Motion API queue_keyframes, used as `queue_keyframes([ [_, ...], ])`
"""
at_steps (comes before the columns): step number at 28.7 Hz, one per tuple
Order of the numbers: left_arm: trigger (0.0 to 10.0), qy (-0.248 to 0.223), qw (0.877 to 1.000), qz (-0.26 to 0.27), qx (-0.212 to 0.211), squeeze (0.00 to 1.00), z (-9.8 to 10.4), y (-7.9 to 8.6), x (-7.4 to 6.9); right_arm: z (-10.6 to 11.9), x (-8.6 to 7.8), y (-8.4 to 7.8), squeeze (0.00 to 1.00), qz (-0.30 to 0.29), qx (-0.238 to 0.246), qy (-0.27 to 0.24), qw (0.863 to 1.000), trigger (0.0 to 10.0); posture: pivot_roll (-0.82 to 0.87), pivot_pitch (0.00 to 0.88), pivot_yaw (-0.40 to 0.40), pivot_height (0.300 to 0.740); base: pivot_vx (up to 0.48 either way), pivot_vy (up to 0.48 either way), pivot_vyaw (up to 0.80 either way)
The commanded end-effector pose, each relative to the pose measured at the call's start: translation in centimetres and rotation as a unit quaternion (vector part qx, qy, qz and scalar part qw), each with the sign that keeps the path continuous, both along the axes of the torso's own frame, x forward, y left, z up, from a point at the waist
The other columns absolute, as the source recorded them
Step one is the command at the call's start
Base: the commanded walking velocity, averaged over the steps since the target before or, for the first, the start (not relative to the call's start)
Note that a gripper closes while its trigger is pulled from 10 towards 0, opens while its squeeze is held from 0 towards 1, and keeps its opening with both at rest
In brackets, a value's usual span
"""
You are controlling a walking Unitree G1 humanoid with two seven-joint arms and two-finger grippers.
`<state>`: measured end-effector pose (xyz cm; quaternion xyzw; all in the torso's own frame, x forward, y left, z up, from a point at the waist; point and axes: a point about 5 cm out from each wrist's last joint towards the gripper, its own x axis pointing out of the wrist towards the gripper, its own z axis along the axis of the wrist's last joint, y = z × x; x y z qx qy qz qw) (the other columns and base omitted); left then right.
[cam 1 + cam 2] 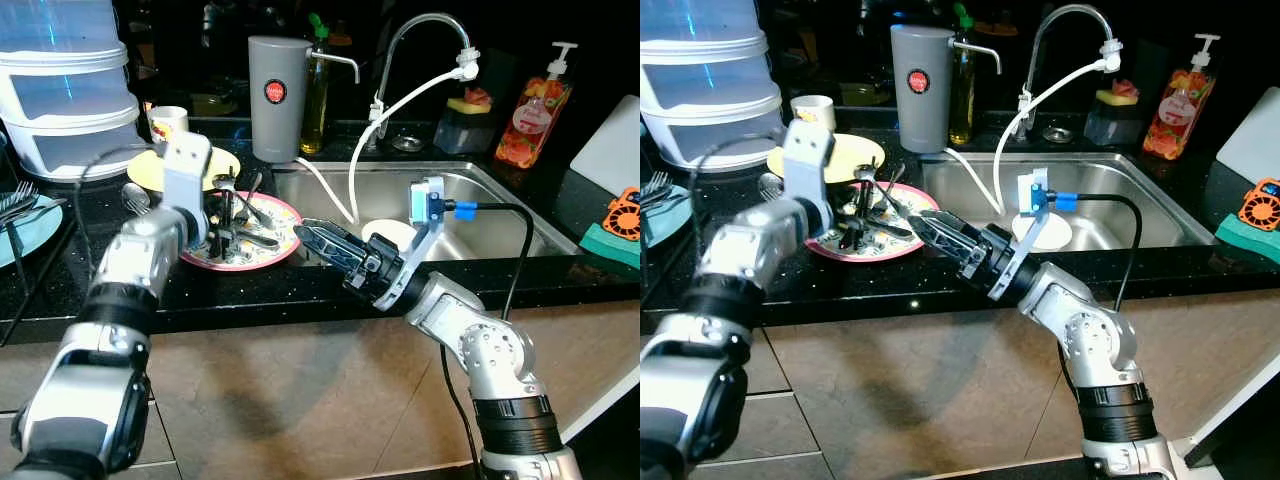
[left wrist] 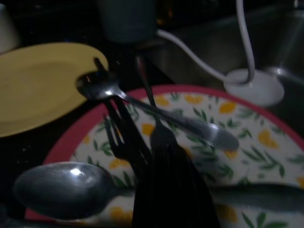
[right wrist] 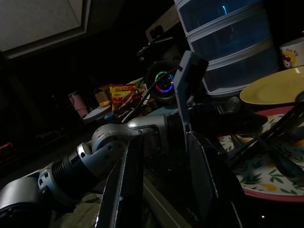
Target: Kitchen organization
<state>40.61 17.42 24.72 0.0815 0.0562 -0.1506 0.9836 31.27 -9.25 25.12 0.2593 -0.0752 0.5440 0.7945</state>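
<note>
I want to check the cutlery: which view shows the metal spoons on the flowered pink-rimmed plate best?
The left wrist view: metal spoons lie close-up on the flowered pink-rimmed plate. The eye views show them small beside the left gripper; the right wrist view is dark.

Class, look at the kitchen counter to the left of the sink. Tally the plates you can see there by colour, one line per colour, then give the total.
Yellow plate: 1
Red-rimmed floral plate, holding cutlery: 1
Pale turquoise plate, at the left edge: 1
Total: 3 plates
</note>
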Motion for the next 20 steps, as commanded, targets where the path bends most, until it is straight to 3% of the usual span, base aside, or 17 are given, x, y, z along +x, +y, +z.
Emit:
queue_keyframes([
  [1,10.0,0.016,1.000,-0.008,0.020,0.00,-0.4,0.0,-0.1,-0.1,0.1,-0.1,0.00,0.004,-0.003,0.004,1.000,10.0,0.04,0.027,-0.073,0.740,0.000,0.000,0.00],
  [2,10.0,0.032,0.999,-0.011,0.022,0.00,-0.6,0.0,-0.1,-0.1,0.1,-0.1,0.00,0.005,-0.003,0.004,1.000,10.0,0.04,0.029,-0.071,0.740,0.000,0.000,0.00],
  [3,10.0,0.069,0.995,-0.020,0.063,0.00,-1.1,0.5,-0.4,-0.2,0.1,-0.1,0.00,0.007,-0.002,0.005,1.000,10.0,0.04,0.028,-0.070,0.740,0.000,0.000,0.00],
  [7,10.0,0.080,0.991,-0.013,0.104,0.00,-1.3,1.2,-0.6,-0.2,0.1,-0.2,0.00,0.008,-0.002,0.006,1.000,10.0,0.04,0.028,-0.070,0.740,0.000,0.000,0.00],
  [10,10.0,0.060,0.989,0.004,0.134,0.00,-0.3,2.6,-0.8,-0.2,0.1,-0.4,0.00,0.007,-0.003,0.005,1.000,10.0,0.03,0.031,-0.067,0.740,0.000,0.000,0.00],
  [20,10.0,0.022,0.990,0.026,0.138,0.00,1.6,3.6,-1.4,-0.1,0.2,-0.6,0.00,0.008,-0.007,0.004,1.000,10.0,0.04,0.036,-0.078,0.740,0.000,0.000,0.00],
])
